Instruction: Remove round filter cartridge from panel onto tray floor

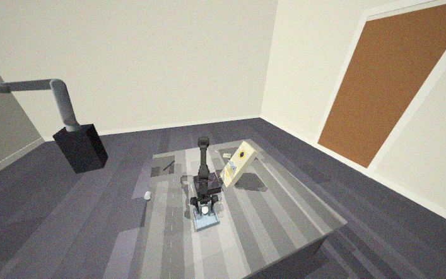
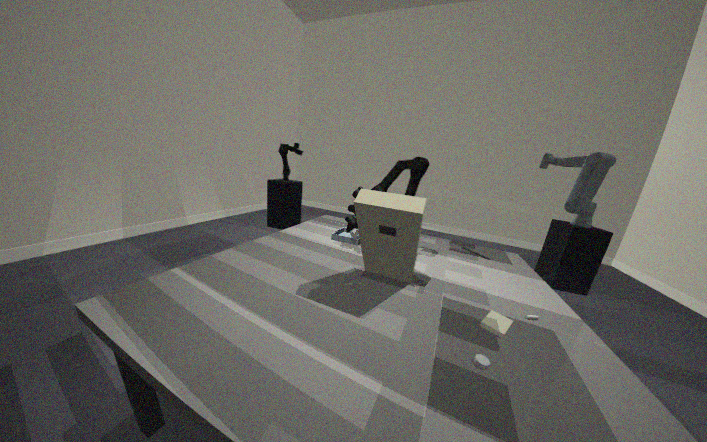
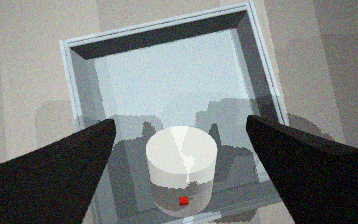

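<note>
The white round filter cartridge (image 1: 205,209) (image 3: 181,150) sits tilted in the pale blue tray (image 1: 206,227) (image 2: 343,239) (image 3: 160,37), near one wall. A plain end faces up and a red mark shows on its side. Its slots are out of sight. Its base does not sit flat on the floor. My gripper (image 3: 181,123) is open above the tray, with a fingertip on each side of the cartridge and a visible gap to both. The tilted cream service panel (image 1: 240,166) (image 2: 391,252) stands beside the robot, with a dark round opening (image 1: 241,154) inside a yellow ring.
The robot's dark base (image 1: 212,186) lies between tray and panel. A thin dark rod (image 1: 169,165) lies on the table's far left. A pale block (image 2: 496,322) and a white disc (image 2: 482,360) lie off to one side of the panel. Other arms stand on black pedestals (image 1: 81,149) (image 2: 284,203) off the table.
</note>
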{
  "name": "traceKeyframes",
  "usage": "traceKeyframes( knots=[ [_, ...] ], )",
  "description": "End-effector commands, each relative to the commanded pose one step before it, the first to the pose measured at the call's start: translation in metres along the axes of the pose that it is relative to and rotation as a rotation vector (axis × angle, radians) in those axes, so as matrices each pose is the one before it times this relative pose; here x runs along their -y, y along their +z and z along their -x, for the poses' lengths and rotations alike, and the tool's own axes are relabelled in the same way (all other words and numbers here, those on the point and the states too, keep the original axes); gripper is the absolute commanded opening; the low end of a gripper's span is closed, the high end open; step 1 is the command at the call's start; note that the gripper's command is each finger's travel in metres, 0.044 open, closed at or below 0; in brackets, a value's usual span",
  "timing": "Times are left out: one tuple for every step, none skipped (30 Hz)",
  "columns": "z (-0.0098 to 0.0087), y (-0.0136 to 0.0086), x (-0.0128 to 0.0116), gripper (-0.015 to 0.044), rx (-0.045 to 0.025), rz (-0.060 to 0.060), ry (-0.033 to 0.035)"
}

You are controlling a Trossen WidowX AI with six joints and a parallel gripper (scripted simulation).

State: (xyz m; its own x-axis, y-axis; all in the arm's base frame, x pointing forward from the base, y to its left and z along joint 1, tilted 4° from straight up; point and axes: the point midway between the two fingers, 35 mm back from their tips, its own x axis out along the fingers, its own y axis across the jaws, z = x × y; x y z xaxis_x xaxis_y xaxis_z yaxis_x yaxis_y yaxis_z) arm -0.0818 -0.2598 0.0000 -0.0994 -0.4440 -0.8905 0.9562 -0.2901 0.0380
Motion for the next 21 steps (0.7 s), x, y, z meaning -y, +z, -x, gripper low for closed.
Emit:
traceKeyframes(
  knots=[
    [0.00855,0.00754,0.00016,0.0440,0.00180,0.0002,-0.00026],
    [0.01163,0.00828,0.00004,0.0440,-0.00003,0.0000,0.00003],
    [0.01547,0.00889,-0.00004,0.0440,-0.00017,0.0000,0.00005],
    [0.01373,0.00624,-0.00012,0.0440,-0.00026,0.0000,0.00004],
    [0.00864,0.00324,-0.00011,0.0440,-0.00020,0.0000,0.00003],
    [0.00294,0.00099,-0.00004,0.0440,-0.00008,0.0000,0.00001],
    [0.00000,0.00000,0.00000,0.0440,0.00000,0.0000,0.00000],
    [0.00000,0.00000,0.00000,0.0440,0.00000,0.0000,0.00000],
    [-0.00772,0.00108,0.00048,0.0440,0.01667,-0.0028,-0.00391],
    [0.00000,0.00000,0.00000,0.0440,0.00000,0.0000,0.00000],
    [0.00000,0.00000,0.00000,0.0440,0.00000,0.0000,0.00000],
    [0.00000,0.00000,0.00000,0.0440,0.00000,0.0000,0.00000],
    [0.00000,0.00000,0.00000,0.0440,0.00000,0.0000,0.00000],
    [0.00000,0.00000,0.00000,0.0440,0.00000,0.0000,0.00000],
    [0.00000,0.00000,0.00000,0.0440,0.00000,0.0000,0.00000],
    [0.00000,0.00000,0.00000,0.0440,0.00000,0.0000,0.00000],
    [0.00000,0.00000,0.00000,0.0440,0.00000,0.0000,0.00000],
    [0.00000,0.00000,0.00000,0.0440,0.00000,0.0000,0.00000],
    [0.00000,0.00000,0.00000,0.0440,0.00000,0.0000,0.00000],
    [0.00000,0.00000,0.00000,0.0440,0.00000,0.0000,0.00000],
    [0.00000,0.00000,0.00000,0.0440,0.00000,0.0000,0.00000]
  ],
)
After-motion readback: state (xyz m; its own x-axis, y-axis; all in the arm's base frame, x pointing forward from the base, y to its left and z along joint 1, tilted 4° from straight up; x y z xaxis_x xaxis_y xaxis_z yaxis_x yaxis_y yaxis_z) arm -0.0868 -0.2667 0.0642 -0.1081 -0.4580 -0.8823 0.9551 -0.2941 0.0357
